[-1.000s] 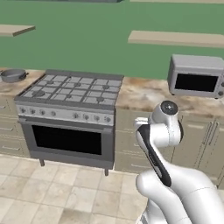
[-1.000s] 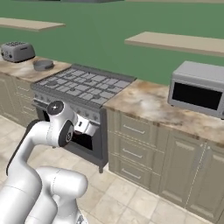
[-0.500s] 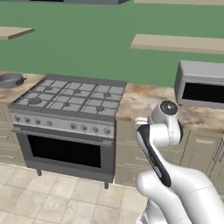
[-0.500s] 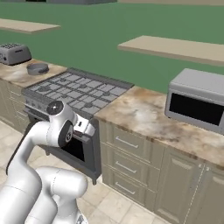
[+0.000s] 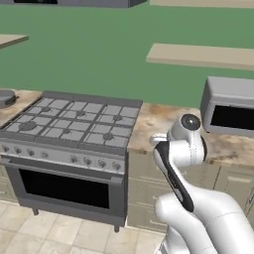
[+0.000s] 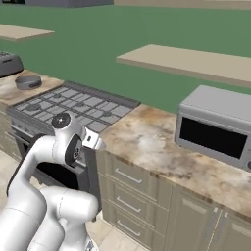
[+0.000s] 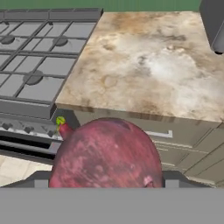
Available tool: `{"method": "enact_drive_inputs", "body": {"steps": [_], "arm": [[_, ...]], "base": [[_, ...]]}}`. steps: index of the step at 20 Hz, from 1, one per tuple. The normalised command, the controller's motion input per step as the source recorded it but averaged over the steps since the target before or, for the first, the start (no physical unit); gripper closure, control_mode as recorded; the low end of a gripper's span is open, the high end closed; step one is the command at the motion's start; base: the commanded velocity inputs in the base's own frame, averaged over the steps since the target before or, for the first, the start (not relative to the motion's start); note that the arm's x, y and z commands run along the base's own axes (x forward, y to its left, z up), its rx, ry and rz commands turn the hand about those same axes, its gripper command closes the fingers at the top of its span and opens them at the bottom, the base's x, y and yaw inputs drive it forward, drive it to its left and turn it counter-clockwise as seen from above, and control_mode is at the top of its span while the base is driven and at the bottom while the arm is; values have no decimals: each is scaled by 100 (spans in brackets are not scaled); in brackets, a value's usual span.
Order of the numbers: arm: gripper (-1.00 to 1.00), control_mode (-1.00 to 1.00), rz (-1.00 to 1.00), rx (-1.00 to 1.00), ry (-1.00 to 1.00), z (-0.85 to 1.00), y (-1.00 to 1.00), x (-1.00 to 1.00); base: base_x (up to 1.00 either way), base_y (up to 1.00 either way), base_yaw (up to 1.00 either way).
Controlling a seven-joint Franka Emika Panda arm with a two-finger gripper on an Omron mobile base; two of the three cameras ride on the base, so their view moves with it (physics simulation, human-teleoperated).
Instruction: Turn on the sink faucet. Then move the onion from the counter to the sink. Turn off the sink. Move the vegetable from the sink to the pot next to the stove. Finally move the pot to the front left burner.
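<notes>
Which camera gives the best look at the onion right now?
The hand view: the onion sits close up at the bottom, between the gripper's jaws. In both base views I can't make it out behind the arm.

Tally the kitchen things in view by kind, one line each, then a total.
Stove: 1
Microwave: 1
Toaster: 1
Pot: 1
Onion: 1
Wall shelves: 2
Total: 7
</notes>
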Motion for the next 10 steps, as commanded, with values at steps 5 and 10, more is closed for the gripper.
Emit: {"method": "enact_drive_inputs", "body": {"steps": [5, 10], "arm": [[100, 100, 0, 0, 0, 0, 0, 0], [100, 100, 0, 0, 0, 0, 0, 0]], "base": [[47, 5, -2], [20, 0, 0]]}}
